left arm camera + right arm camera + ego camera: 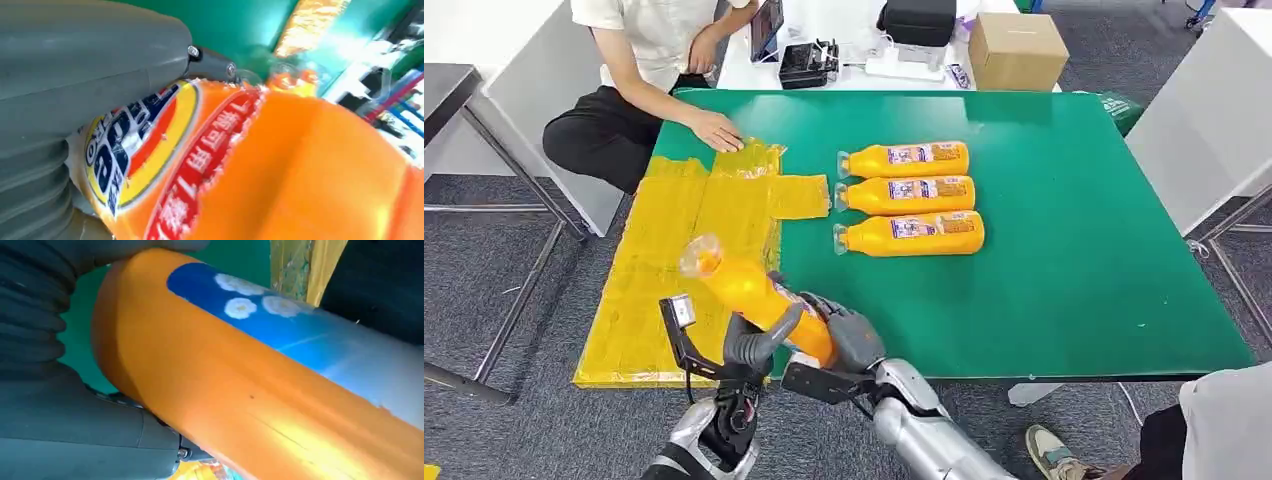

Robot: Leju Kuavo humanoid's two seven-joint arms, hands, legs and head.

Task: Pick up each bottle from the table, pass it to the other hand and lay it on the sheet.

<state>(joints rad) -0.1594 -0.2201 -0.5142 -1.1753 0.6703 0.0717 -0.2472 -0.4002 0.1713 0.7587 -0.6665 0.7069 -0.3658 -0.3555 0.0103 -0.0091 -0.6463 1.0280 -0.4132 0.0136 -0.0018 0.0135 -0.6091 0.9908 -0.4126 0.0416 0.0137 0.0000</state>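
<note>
Both of your hands meet on one orange bottle [749,290] at the near edge of the tabletop [1074,250]. Your left hand [749,350] has its fingers [759,340] wrapped around the bottle's lower body, and your right hand [849,340] clasps its base end from the other side. The bottle is tilted, its clear neck raised and pointing away from you, over the near part of the yellow sheet [674,250].

From your left wrist you see the thumb [100,65] pressed against the bottle's label [145,145]. From your right wrist, the hand [75,430] cups the orange body [225,390] beside a blue patch of label.

Beyond the held bottle, to its right, three more bottles [909,195] lie side by side on the green tabletop, necks toward the sheet, just off the sheet's right edge. Past the held bottle, at the sheet's far end, a seated person's hand [719,132] rests on the plastic. A cardboard box [1016,50] stands on a white table beyond the three bottles.
</note>
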